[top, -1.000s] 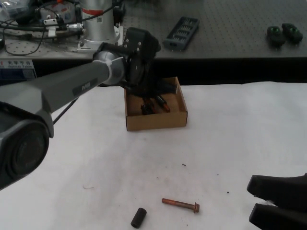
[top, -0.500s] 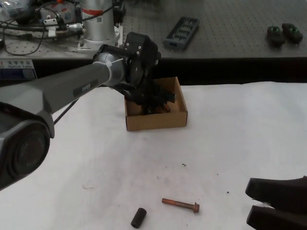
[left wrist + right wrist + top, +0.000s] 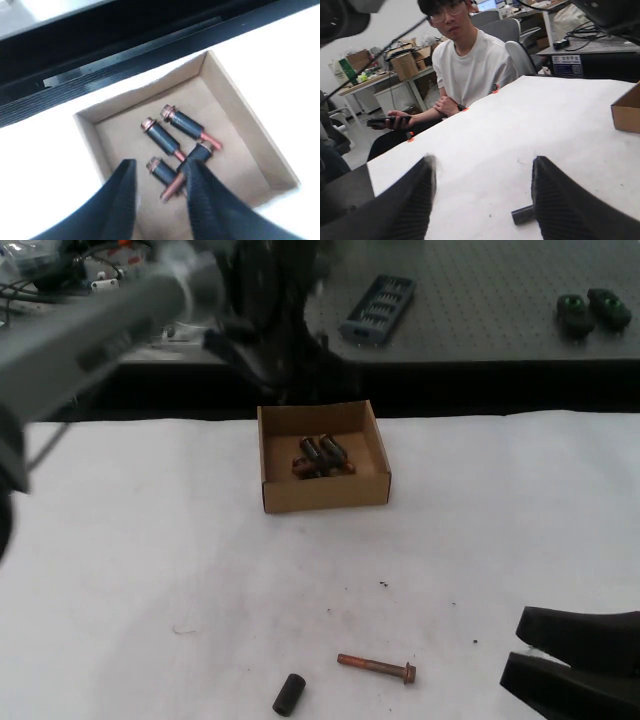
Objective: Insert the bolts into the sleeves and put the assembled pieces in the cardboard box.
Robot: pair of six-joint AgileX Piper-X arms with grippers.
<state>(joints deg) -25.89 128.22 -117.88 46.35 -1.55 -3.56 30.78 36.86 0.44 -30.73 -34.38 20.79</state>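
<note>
At left, above box point(image 3: 325, 495): left hand point(image 3: 162, 169), fingers apart, nothing held; looks down at a slant into box, fit for drop-off from above. In box: four assembled pieces point(image 3: 161, 138), lying flat in loose cluster, bolt ends poking out. Nearer, on tabletop point(image 3: 150, 570): loose sleeve point(image 3: 289, 694) just beside loose bolt point(image 3: 377, 668), apart, not yet joined. Leaves one pair to assemble, by look of it. At right edge: right hand point(image 3: 513, 650), fingers apart, empty, well above tabletop, pointing sideways, not yet placed to take bolt.
</note>
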